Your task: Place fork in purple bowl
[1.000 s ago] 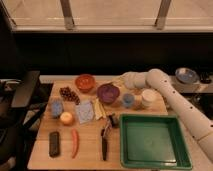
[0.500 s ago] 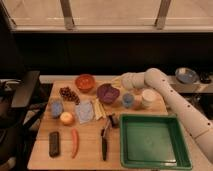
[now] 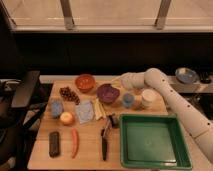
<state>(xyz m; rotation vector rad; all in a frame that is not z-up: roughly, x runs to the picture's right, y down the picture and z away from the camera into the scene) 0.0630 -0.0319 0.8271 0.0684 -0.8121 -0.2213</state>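
The purple bowl (image 3: 107,93) sits at the back middle of the wooden table (image 3: 90,155). My gripper (image 3: 119,83) hangs at the end of the white arm (image 3: 165,87), just above and to the right of the bowl's rim. I cannot make out the fork; it is hidden or too small to see near the gripper and the bowl.
An orange-red bowl (image 3: 85,81) stands left of the purple one. A small blue cup (image 3: 128,100) and a white cup (image 3: 148,98) stand to its right. A green tray (image 3: 152,140) fills the front right. A carrot (image 3: 75,142), a black-handled utensil (image 3: 104,145) and packets lie in front.
The arm has barely moved and still hangs near the purple bowl. Nothing else on the table has moved.
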